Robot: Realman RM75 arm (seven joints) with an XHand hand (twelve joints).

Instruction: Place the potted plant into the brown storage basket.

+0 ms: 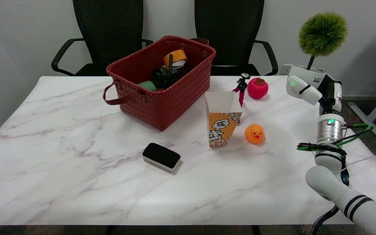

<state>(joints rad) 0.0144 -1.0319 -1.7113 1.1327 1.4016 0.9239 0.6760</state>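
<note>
The right arm rises from the frame's 4 o'clock corner. Its robot hand [308, 85] grips the potted plant [321, 36], lifted above the desk's [77, 163] 2 o'clock edge, well apart from the brown storage basket [162, 98] at 11 o'clock.

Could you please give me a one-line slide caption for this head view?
Right hand holds the potted plant aloft at the table's far right, away from the brown storage basket.

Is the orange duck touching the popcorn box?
Apart. In the head view, a strip of bare table shows between the orange duck and the popcorn box.
</note>
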